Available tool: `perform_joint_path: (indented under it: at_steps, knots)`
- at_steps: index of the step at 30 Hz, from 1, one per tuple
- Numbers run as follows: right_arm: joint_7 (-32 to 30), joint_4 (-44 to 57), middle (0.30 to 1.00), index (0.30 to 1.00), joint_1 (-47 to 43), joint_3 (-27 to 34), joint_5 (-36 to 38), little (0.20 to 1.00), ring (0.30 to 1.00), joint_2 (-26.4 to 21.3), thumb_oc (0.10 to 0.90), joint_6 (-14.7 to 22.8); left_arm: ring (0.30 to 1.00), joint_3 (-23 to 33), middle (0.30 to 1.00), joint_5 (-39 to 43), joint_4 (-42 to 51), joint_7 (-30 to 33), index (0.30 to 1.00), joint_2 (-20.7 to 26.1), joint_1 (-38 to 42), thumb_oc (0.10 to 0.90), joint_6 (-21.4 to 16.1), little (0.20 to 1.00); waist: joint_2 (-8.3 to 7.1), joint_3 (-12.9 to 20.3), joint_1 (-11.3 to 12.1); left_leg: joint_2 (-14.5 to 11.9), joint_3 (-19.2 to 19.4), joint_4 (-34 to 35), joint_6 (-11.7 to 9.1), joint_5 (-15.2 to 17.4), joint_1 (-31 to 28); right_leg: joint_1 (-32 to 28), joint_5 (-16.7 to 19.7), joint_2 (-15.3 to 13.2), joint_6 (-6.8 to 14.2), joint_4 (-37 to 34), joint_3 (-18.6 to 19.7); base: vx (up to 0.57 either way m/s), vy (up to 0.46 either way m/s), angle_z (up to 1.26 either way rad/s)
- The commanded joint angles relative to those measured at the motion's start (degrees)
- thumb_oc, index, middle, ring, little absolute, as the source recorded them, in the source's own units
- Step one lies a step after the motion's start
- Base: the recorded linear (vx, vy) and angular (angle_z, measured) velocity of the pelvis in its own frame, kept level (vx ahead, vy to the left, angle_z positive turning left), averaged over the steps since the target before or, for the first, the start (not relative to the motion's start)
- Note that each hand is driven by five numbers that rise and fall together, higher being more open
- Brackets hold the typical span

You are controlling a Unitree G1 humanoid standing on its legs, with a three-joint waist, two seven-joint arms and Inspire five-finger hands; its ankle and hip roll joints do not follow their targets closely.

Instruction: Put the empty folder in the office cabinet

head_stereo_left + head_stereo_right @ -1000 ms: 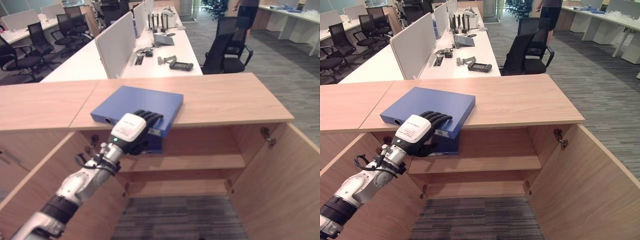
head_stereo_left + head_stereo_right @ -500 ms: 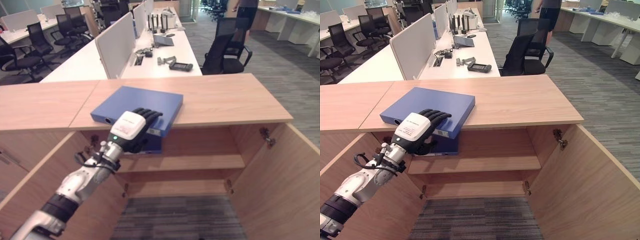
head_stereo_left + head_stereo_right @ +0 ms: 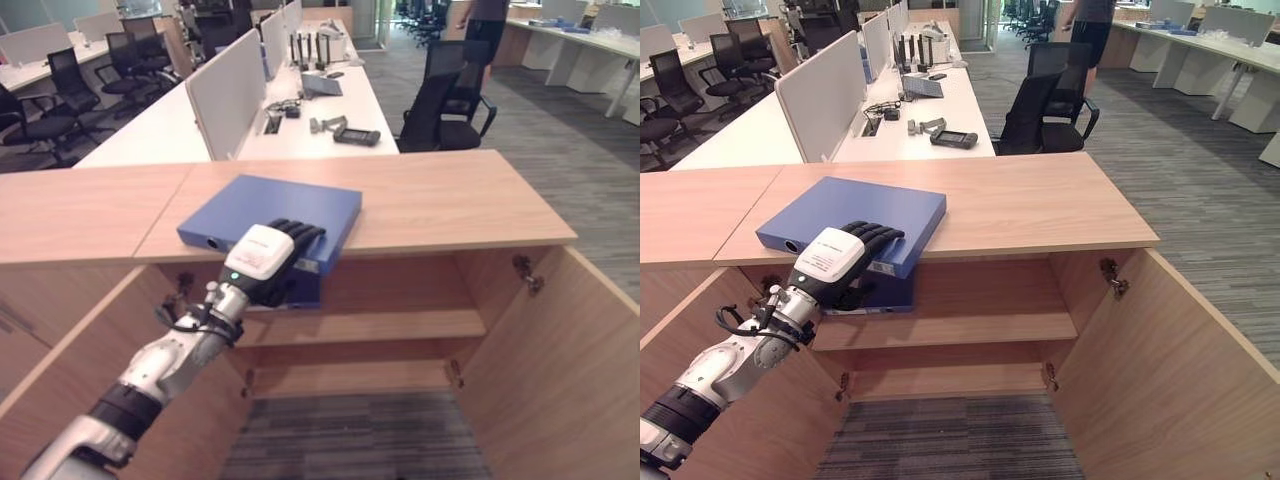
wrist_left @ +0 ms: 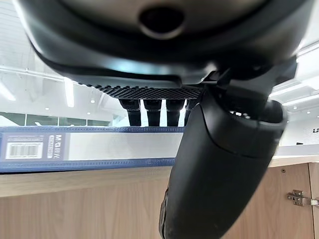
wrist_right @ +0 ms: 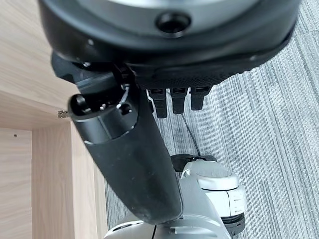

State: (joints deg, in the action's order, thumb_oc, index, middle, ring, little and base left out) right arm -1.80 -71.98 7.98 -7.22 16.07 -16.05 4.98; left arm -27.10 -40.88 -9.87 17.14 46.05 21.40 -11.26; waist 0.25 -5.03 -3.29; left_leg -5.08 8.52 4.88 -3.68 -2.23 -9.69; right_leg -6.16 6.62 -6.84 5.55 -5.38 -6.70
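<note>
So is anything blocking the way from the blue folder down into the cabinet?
Nothing visible: the blue folder lies on the cabinet top, left hand open around its overhanging edge. Both doors stand open, and the shelf below has room beside another blue folder.

Open-plan office: long white desks point(image 3: 330, 110) with grey divider screens point(image 3: 225, 95) at 12 o'clock, black swivel chairs point(image 3: 445, 95) at 1 and 10 o'clock, grey carpet tiles point(image 3: 1180, 170), wooden storage cabinets point(image 3: 1040, 210).

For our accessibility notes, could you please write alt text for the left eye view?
The robot's left hand is open around the near edge of a blue folder lying flat on top of a wooden cabinet, fingers over the folder. Below, the cabinet's doors stand open.
</note>
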Motion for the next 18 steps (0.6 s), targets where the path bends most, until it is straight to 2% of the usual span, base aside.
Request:
perform_joint_path:
  at_steps: [1, 9, 10, 11, 12, 13, 18]
  knots:
    - [-1.1, -1.8, 0.900, 0.900, -4.3, 0.5, 2.0, 0.900, 0.900, -2.4, 0.800, 1.1, 0.900, 1.9, 0.900, 1.2, -3.8, 4.5, 0.900, -0.5, 15.8, 0.800, 0.9, 0.900, 1.80, -1.6, -1.1, -0.2, -0.4, 0.1, -1.8, 6.4, -3.2, -4.3, -10.2, -0.4, 3.6, 2.1, -1.0, 0.00, 0.000, 0.00]
    - [-1.4, -1.9, 0.900, 0.900, -4.4, 0.8, 2.0, 0.900, 0.900, -2.5, 0.800, 1.1, 0.900, 1.6, 0.900, 0.9, -5.0, 4.5, 0.900, -0.9, 15.8, 0.800, 1.3, 0.900, 1.70, -1.6, -1.3, -0.2, -0.2, 0.1, -1.8, 6.5, -3.2, -4.2, -10.3, -0.3, 3.6, 2.2, -0.9, 0.00, 0.000, 0.00]
    - [-1.4, -1.9, 0.900, 0.900, -4.3, 0.9, 2.0, 0.900, 0.900, -2.5, 0.800, 1.1, 0.839, 1.5, 0.839, 0.7, -5.2, 4.4, 0.839, -1.0, 15.8, 0.759, 1.4, 0.839, 1.70, -1.6, -1.3, -0.2, -0.2, 0.1, -1.8, 6.5, -3.2, -4.2, -10.2, -0.3, 3.6, 2.2, -0.9, 0.00, 0.000, 0.00]
    - [-1.4, -1.9, 0.900, 0.900, -4.3, 0.9, 2.0, 0.900, 0.900, -2.5, 0.800, 1.1, 0.676, 1.5, 0.676, 0.7, -5.2, 4.4, 0.676, -1.0, 15.8, 0.651, 1.4, 0.676, 1.70, -1.6, -1.3, -0.2, -0.2, 0.1, -1.8, 6.5, -3.2, -4.2, -10.2, -0.3, 3.6, 2.2, -0.9, 0.00, 0.000, 0.00]
    - [-1.4, -1.9, 0.900, 0.900, -4.3, 0.9, 2.0, 0.900, 0.900, -2.5, 0.800, 1.1, 0.587, 1.5, 0.587, 0.7, -5.2, 4.4, 0.587, -1.0, 15.8, 0.591, 1.4, 0.587, 1.70, -1.6, -1.3, -0.2, -0.2, 0.1, -1.8, 6.5, -3.2, -4.2, -10.2, -0.3, 3.6, 2.2, -0.9, 0.00, 0.000, 0.00]
    - [-1.4, -1.9, 0.900, 0.900, -4.2, 0.9, 2.0, 0.900, 0.900, -2.4, 0.800, 1.0, 0.300, 1.5, 0.300, 0.7, -5.2, 4.3, 0.300, -0.9, 15.6, 0.400, 1.3, 0.300, 1.66, -1.6, -1.3, -0.2, -0.2, 0.1, -1.8, 6.5, -3.2, -4.2, -10.2, -0.3, 3.6, 2.2, -0.9, 0.00, 0.000, 0.00]
    - [-1.4, -1.9, 0.900, 0.900, -4.1, 0.9, 2.0, 0.900, 0.900, -2.4, 0.800, 1.0, 0.300, 1.6, 0.300, 1.1, -5.3, 4.2, 0.300, -1.2, 15.7, 0.400, 1.3, 0.300, 1.58, -1.5, -1.4, -0.2, -0.1, 0.1, -1.8, 6.5, -3.2, -4.2, -10.2, -0.3, 3.6, 2.2, -0.8, 0.00, 0.000, 0.00]
